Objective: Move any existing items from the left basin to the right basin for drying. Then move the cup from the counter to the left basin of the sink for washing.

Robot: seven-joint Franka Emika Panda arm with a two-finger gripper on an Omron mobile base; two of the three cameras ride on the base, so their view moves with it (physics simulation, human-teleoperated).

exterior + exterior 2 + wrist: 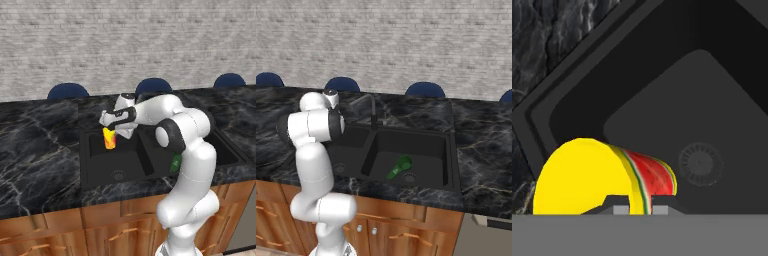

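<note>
On the left, the black marble desk (40, 150) runs up to the sink (86, 165), and the hand (111, 129) hangs over the left basin (127, 165) with the cup (109, 138) clamped between its fingers; in the hand view the yellow cup (587, 175) sits right at the fingertips (619, 209), its open rim turned up toward the camera and the round drain (700, 163) beyond it. The cup is above the basin's far left part, clear of the floor and apart from the walls as far as the pictures tell. I judge the task to be in its last step: the green bottle-like object (399, 166) already lies in the right basin (431, 150), beside that basin's drain, so the left basin holds nothing else. The next move, as I judge it, calls for lowering the cup nearer the floor of the left basin, then letting the fingers part and lifting straight out. Dropped from this height, the cup might roll or tip.
</note>
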